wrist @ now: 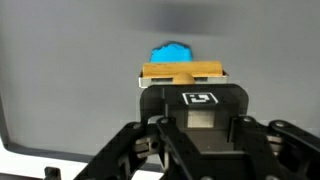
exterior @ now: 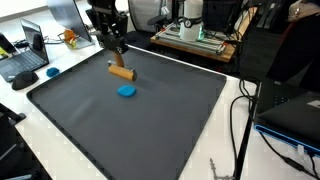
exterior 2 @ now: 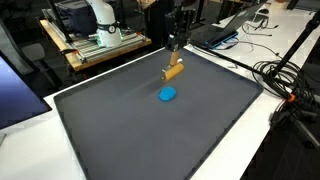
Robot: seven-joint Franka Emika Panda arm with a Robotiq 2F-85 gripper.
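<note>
My gripper (exterior: 117,50) holds a small wooden object well above the dark mat, also seen in an exterior view (exterior 2: 174,70). The fingers (exterior 2: 175,46) end at a broad black block, are about half open, and hold the object. In the wrist view the wooden object (wrist: 182,72) shows just past the black gripper body, which hides the fingertips. A flat blue round piece (exterior: 126,91) lies on the mat below the object; it shows in both exterior views (exterior 2: 168,95) and beyond the object in the wrist view (wrist: 172,50).
The dark mat (exterior: 150,130) covers most of a white table. A laptop (exterior: 25,60) stands beside it. A wooden bench with equipment (exterior: 195,38) is behind it. Cables (exterior 2: 285,85) run along one edge.
</note>
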